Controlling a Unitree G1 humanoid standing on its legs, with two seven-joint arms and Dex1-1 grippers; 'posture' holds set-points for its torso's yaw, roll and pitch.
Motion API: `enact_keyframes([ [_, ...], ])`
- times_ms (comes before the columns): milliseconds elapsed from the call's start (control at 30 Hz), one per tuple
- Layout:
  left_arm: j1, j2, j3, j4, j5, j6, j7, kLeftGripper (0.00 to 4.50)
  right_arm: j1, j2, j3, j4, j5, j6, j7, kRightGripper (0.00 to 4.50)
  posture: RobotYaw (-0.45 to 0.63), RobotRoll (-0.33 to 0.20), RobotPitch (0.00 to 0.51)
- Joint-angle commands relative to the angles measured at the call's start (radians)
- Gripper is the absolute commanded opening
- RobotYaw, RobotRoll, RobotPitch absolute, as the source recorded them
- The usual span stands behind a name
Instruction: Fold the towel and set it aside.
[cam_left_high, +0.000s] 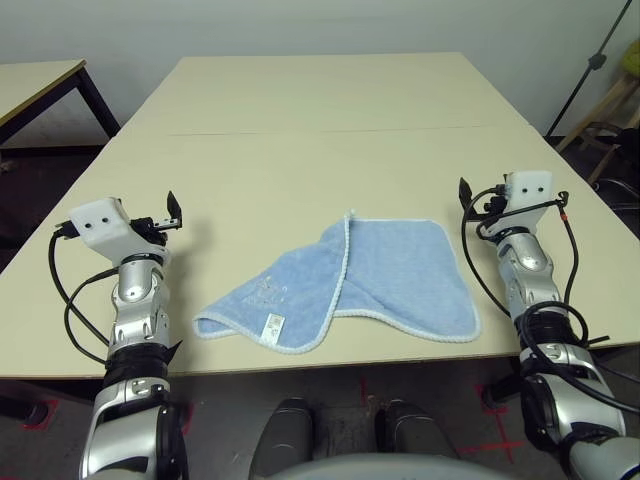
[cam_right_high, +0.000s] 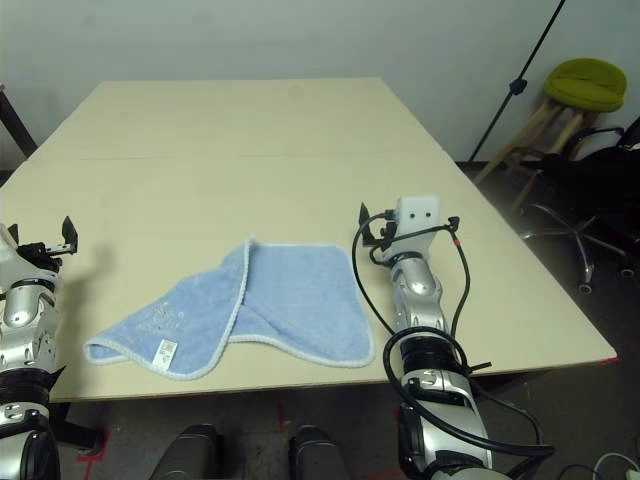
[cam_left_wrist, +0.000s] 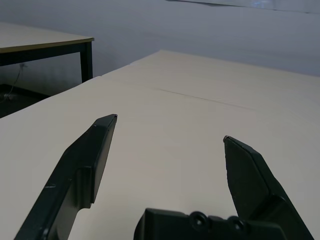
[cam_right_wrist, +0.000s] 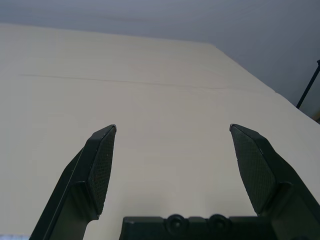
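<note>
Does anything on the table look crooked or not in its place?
Only the towel: it lies crumpled near the front edge of the table, one corner flopped over itself, edges uneven. Nothing is spilled or damaged.

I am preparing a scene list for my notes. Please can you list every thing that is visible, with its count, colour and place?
towel: one, light blue with white edging, lying partly folded over itself near the front edge of the table, between the two arms; a small white label shows on its front part.
table: one, beige, in front of the robot, with a seam line across it.
second table: one, beige top with dark legs, at the far left.
stool: one, green seat on wooden legs, at the far right.
office chair: one, dark, at the right, beside the stool.
left end effector: one, black fingers, open, above the table left of the towel.
right end effector: one, black fingers, open, above the table right of the towel.
</note>
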Motion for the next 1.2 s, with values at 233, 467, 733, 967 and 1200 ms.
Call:
enact_keyframes([
  [233, -0.001, 0.037, 0.01, -0.03, 0.0, 0.028, -0.011, 4.49, -0.022, 0.016, 0.014, -0.007, 0.014, 0.023, 0.03, 4.5, 0.14, 0.0, 0.044],
  [467, -0.001, 0.083, 0.005, -0.064, -0.017, 0.043, -0.092, 4.49, -0.054, -0.011, 0.031, -0.004, 0.016, 0.057, 0.116, 4.5, 0.17, 0.0, 0.044],
  [733, 0.006, 0.123, 0.013, -0.098, -0.058, 0.089, -0.188, 4.49, -0.106, -0.053, 0.042, 0.016, 0.017, 0.082, 0.182, 4.5, 0.15, 0.0, 0.064],
  [967, 0.015, 0.169, -0.006, -0.161, -0.152, 0.23, -0.376, 4.49, -0.134, -0.078, 0.063, 0.035, 0.011, 0.116, 0.258, 4.5, 0.16, 0.0, 0.058],
  [1200, 0.038, 0.231, -0.038, -0.243, -0.182, 0.357, -0.535, 4.49, -0.203, -0.096, 0.089, 0.057, 0.018, 0.196, 0.342, 4.5, 0.17, 0.0, 0.037],
])
